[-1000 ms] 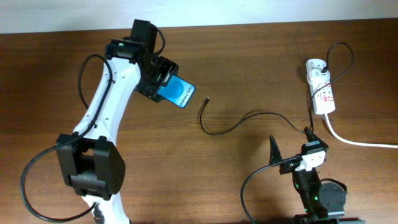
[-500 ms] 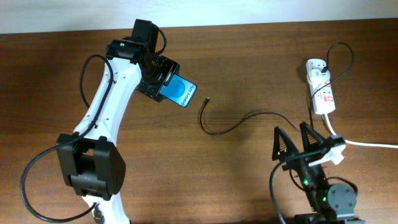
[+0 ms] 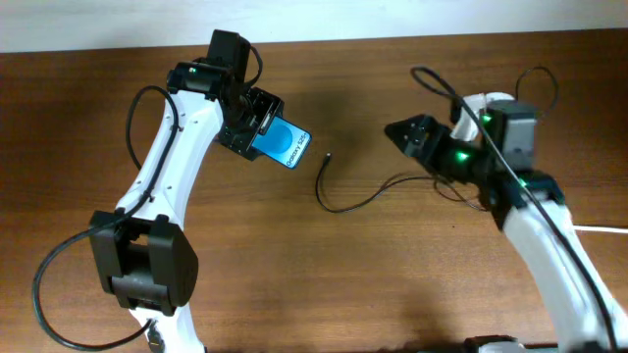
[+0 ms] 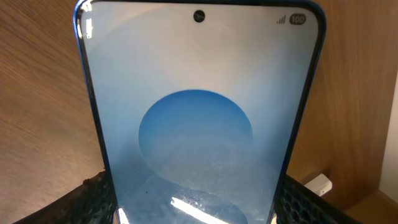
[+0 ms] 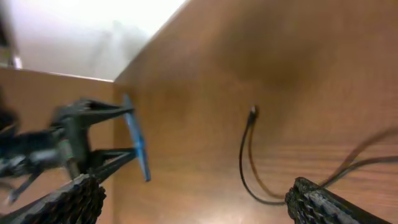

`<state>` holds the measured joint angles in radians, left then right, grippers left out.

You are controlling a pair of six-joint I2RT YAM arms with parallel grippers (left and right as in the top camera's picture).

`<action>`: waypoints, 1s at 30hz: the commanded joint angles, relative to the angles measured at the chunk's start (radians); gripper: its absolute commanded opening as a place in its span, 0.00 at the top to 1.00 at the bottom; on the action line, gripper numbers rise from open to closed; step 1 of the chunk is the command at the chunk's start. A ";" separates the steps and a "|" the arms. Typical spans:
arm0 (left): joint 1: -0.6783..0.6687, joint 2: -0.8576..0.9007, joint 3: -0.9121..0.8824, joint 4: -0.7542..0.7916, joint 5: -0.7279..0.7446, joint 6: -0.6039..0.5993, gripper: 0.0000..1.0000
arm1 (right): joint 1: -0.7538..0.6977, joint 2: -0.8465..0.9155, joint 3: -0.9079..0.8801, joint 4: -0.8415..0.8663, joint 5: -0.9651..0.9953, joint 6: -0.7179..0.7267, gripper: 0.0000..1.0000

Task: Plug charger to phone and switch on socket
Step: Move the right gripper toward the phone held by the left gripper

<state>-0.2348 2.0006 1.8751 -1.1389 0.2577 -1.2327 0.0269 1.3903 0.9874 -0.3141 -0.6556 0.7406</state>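
Overhead, my left gripper (image 3: pixel 260 135) is clamping the phone (image 3: pixel 287 147) at upper centre-left, my right gripper (image 3: pixel 397 130) is hanging spread wide and empty at upper right, and the charger (image 3: pixel 339 203) is curling between them. Left wrist: the phone (image 4: pixel 199 124) is filling the frame. Right wrist: my spread fingers (image 5: pixel 323 202) are flanking the charger (image 5: pixel 244 163) at lower centre.

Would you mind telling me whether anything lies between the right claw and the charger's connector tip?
Nothing visible does. Only bare table separates the open right claw from the charger's connector tip. The phone, held in the left claw, sits beyond the tip, not in the path.
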 commanded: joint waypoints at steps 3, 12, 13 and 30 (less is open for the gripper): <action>-0.001 -0.031 0.022 0.002 0.008 -0.014 1.00 | 0.006 0.256 0.013 0.234 -0.120 0.058 0.02; -0.098 -0.030 0.022 -0.001 -0.110 -0.147 1.00 | 0.173 0.370 0.013 0.423 -0.031 0.058 0.26; -0.103 -0.030 0.022 -0.005 -0.119 -0.170 1.00 | 0.177 0.370 0.013 0.428 -0.028 0.058 0.27; -0.103 0.131 0.022 0.002 0.027 -0.260 1.00 | 0.242 0.370 0.011 0.467 -0.038 0.069 0.28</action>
<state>-0.3401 2.1086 1.8759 -1.1469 0.2283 -1.4818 0.2443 1.7554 0.9913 0.1574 -0.7193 0.8085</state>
